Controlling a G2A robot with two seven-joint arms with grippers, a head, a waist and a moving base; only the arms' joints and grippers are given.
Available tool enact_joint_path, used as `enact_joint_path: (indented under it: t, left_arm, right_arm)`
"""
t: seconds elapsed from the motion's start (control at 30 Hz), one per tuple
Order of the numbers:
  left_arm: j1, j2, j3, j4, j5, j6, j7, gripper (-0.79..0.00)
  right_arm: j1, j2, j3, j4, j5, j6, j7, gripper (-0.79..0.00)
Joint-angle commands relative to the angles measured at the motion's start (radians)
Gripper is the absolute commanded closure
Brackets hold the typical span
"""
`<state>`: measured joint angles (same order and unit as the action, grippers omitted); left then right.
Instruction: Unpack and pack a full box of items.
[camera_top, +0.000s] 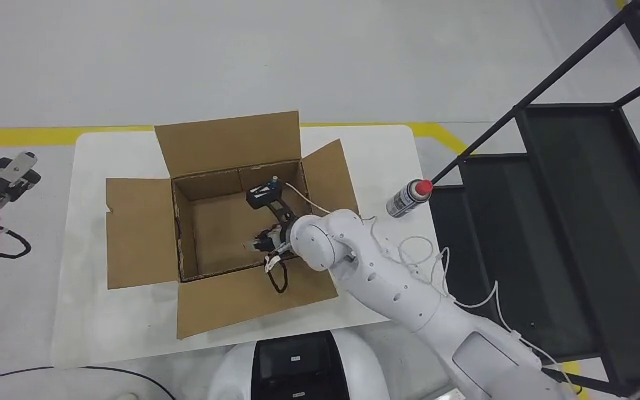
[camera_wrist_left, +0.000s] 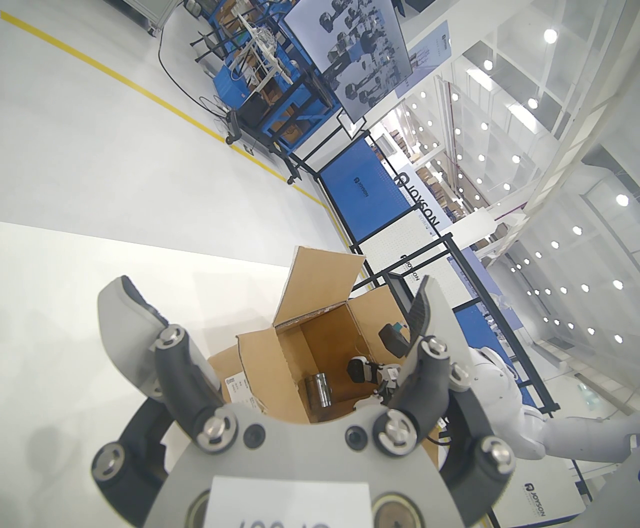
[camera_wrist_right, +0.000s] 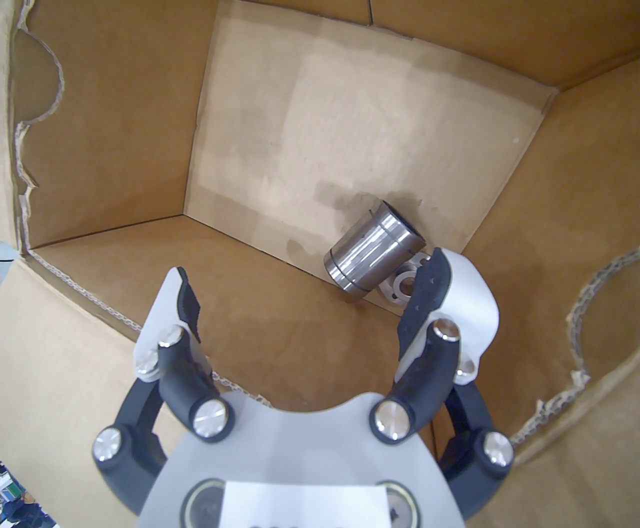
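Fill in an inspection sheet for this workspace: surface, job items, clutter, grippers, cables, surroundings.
Surface: white table, carrying an open cardboard box.
Job's things: metal cylinder lying on the box floor by a wall, flanged metal part beside it; spray can, red cap, at the table's edge.
Clutter: nothing seen.
Grippers: right gripper open inside the box near the cylinder; left gripper open, apart from the box.
Cables: white cable along the right arm.
Surroundings: dark metal steps; yellow floor line.

lettering marks a blue panel (camera_wrist_left: 367, 192) and the pale board (camera_wrist_left: 425, 220) beside it. the label (camera_wrist_left: 239, 387) on the box (camera_wrist_left: 325, 335) is too small to read.
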<state>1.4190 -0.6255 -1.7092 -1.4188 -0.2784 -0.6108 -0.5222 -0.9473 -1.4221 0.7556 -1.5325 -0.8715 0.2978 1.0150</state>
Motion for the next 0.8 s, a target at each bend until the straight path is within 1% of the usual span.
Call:
enact_joint_path:
  t: [0.0, 0.1, 0.3, 0.53, 0.77]
  left_arm:
    - [0.0, 0.0, 0.0, 0.0, 0.0, 0.0, 0.0, -0.785]
    - [0.0, 0.0, 0.0, 0.0, 0.0, 0.0, 0.0, -0.785]
    - [0.0, 0.0, 0.0, 0.0, 0.0, 0.0, 0.0, -0.785]
    - [0.0, 0.0, 0.0, 0.0, 0.0, 0.0, 0.0, -0.785]
    - [0.0, 0.0, 0.0, 0.0, 0.0, 0.0, 0.0, -0.785]
  right_arm:
    - [-0.004, 0.0, 0.004, 0.008, 0.005, 0.011, -0.005, -0.785]
    - [-0.009, -0.011, 0.009, 0.043, 0.047, 0.084, -0.029, -0.785]
    - [0.05, -0.047, -0.043, 0.151, 0.068, 0.205, -0.013, -0.785]
    - [0.094, -0.081, -0.065, 0.262, 0.112, 0.246, -0.049, -0.785]
    - [0.112, -0.111, -0.093, 0.346, 0.144, 0.252, -0.098, -0.785]
